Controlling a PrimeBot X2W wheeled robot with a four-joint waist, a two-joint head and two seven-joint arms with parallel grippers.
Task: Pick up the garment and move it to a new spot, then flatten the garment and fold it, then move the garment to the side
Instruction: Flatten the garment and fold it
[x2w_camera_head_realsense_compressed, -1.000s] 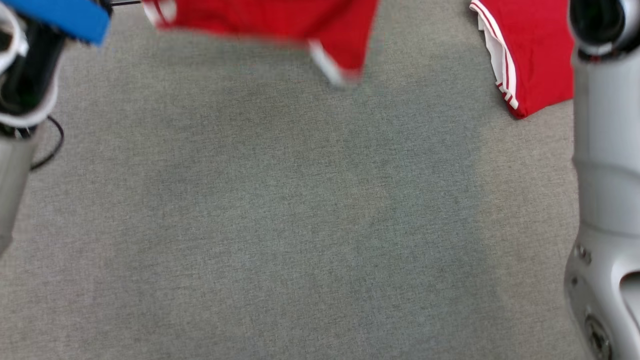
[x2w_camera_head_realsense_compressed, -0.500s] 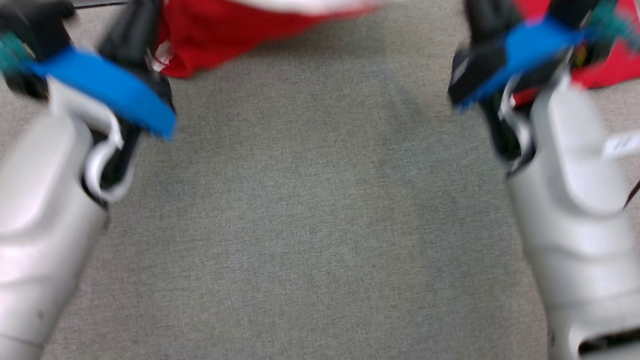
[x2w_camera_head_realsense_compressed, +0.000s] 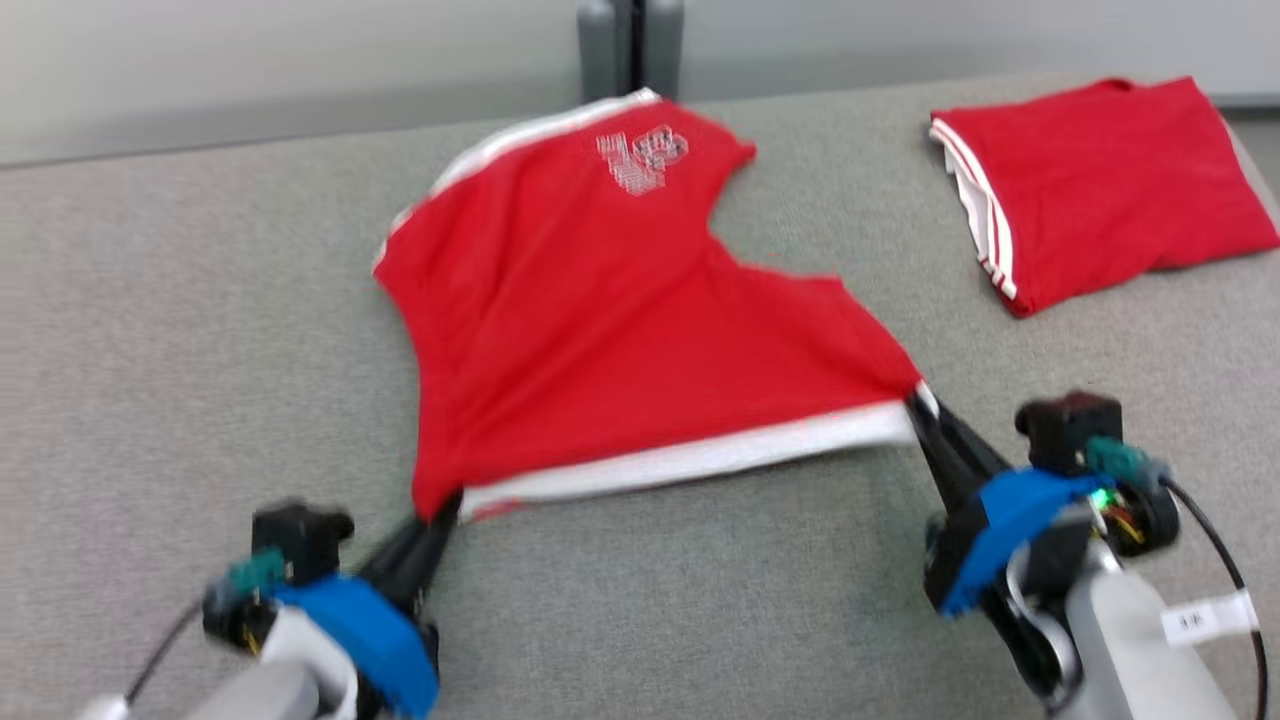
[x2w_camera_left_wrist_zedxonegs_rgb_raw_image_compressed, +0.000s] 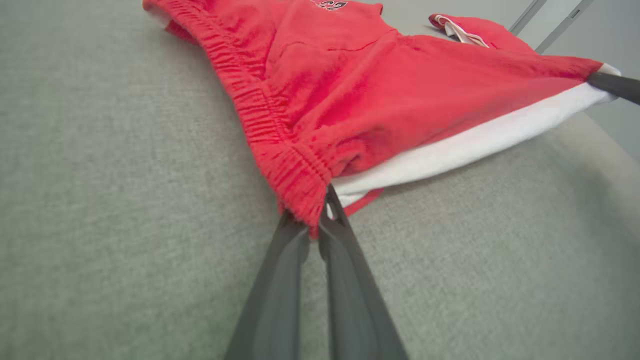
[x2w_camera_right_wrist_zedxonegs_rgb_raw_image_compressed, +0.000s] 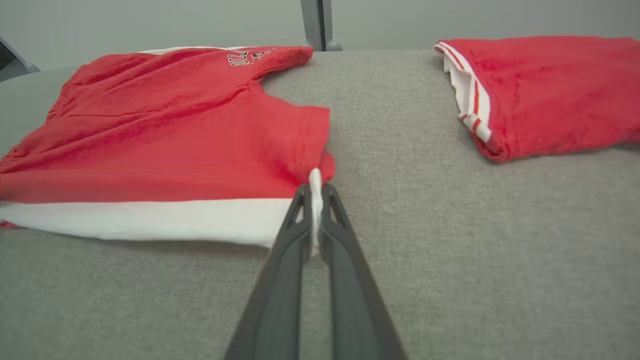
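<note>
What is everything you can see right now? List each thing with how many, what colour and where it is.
shorts: one, red with a white band along the near edge and a pale print near the far end, spread in the middle of the surface, near edge stretched between both end effectors.
folded garment: one, red with white stripes, far right of the surface, apart from the shorts.
surface: one, grey fabric, under everything.
post: one, grey, behind the far edge of the surface.
left end effector: one, dark fingers with a blue part behind, lower left, shut on the shorts' near left corner.
right end effector: one, the same colours, lower right, shut on the near right corner.
</note>
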